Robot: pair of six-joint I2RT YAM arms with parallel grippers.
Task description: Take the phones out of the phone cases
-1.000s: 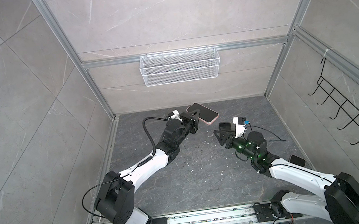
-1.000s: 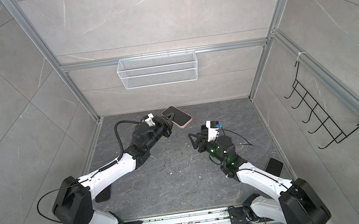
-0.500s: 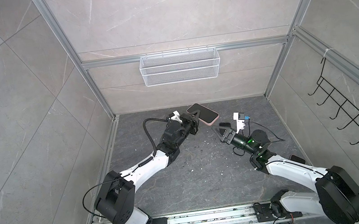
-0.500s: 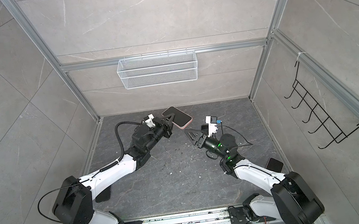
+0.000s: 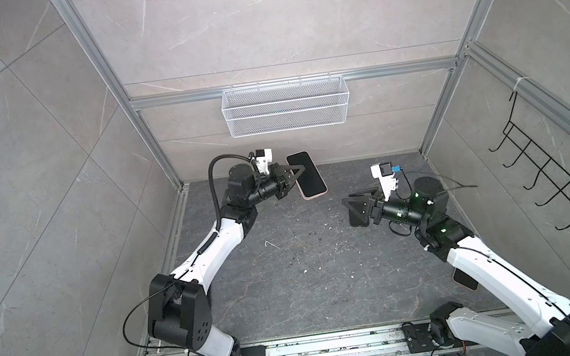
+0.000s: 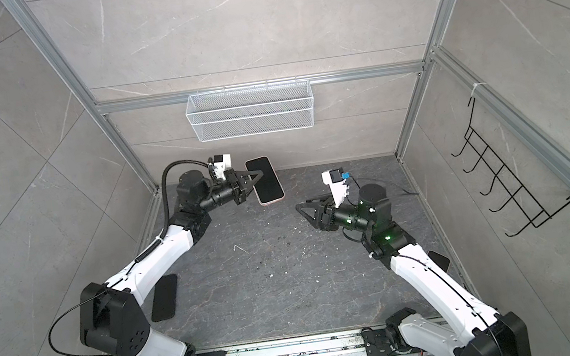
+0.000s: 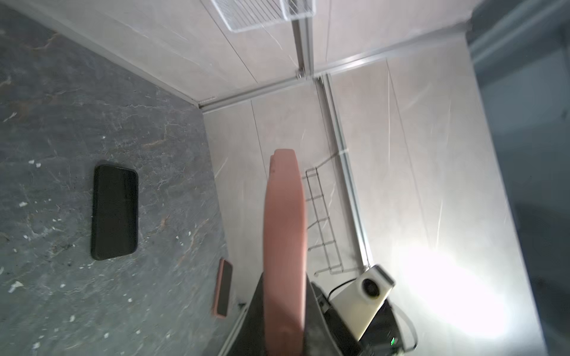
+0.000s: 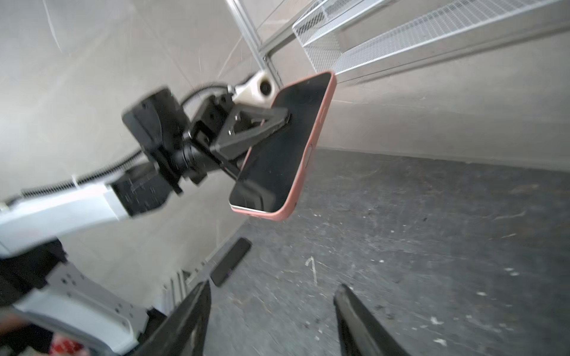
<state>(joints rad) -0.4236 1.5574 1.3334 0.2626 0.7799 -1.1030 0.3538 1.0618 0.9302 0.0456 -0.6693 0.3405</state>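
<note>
In both top views my left pincer (image 5: 298, 179) is clamped tight on the phone (image 5: 308, 179). The phone sits inside its pink phone case (image 5: 317, 195) and is held above the desk (image 5: 309, 288), at upper centre of the frame below the wire basket (image 5: 285, 106). My right pincer (image 5: 349, 212) hangs right of centre, jaws parted and gripping nothing, well apart from the phone.

In the left wrist view, the phone case (image 7: 285, 222) runs edge-on up the middle of the frame, its lower end pinched between the dark fingers at the bottom edge. The screen is hidden here. A black slab (image 7: 114, 212) lies flat on the desk at left; I cannot tell whether it is a phone or a case.

In the right wrist view, the phone (image 8: 287, 145) shows its dark screen at upper centre, with the pink rim along its right side and lower end. The left pincer (image 8: 277, 123) bites its long edge from the left. My right pincer's fingers (image 8: 191, 323) stand wide apart at the bottom edge, with only desk between them.
</note>
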